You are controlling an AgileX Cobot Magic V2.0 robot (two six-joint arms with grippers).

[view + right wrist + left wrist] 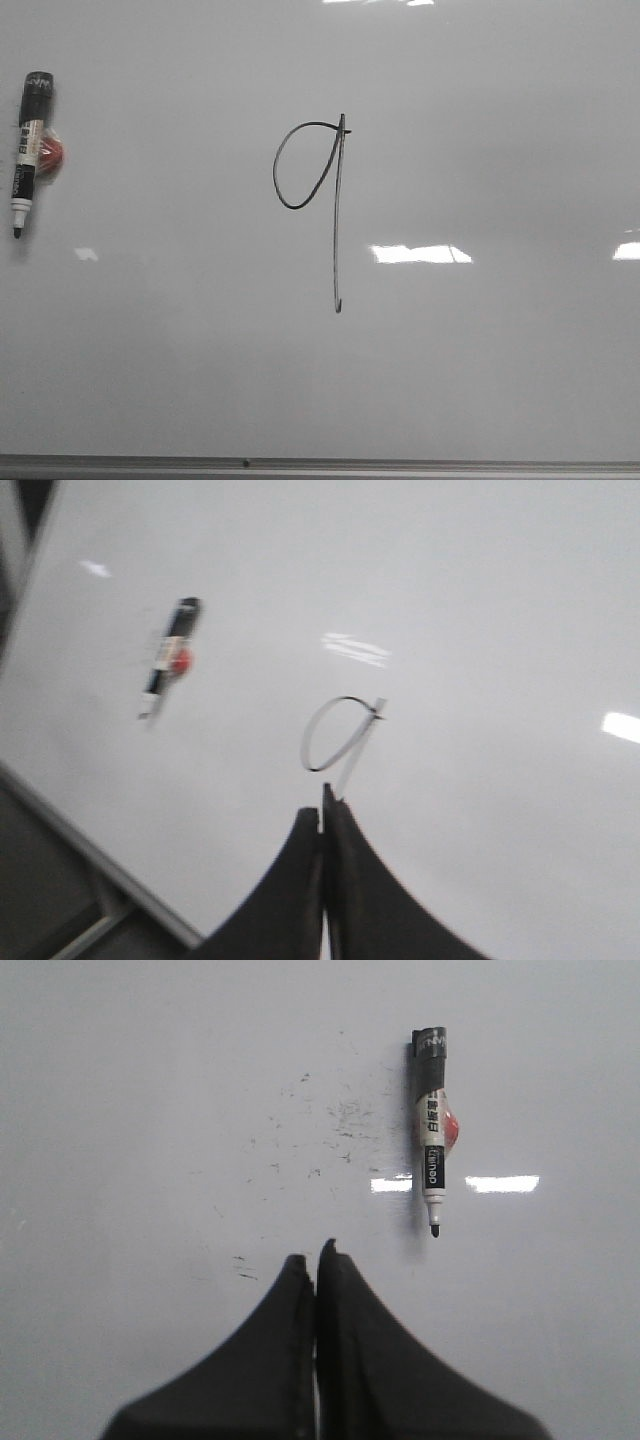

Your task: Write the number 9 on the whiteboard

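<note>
We list the whiteboard (480, 380): glossy pale grey-white, with bright white light patches and a grey edge strip. The number 9 (335, 200): thin black line. The marker (29, 140): black cap, white barrel with black print, black tip, a red spot beside it. Both grippers' fingers (350, 1360): matte black.

Your left gripper (318, 1260) was pressed closed with nothing between its black fingers, and your right gripper (323, 815) was likewise closed and empty, fingertips touching.
</note>
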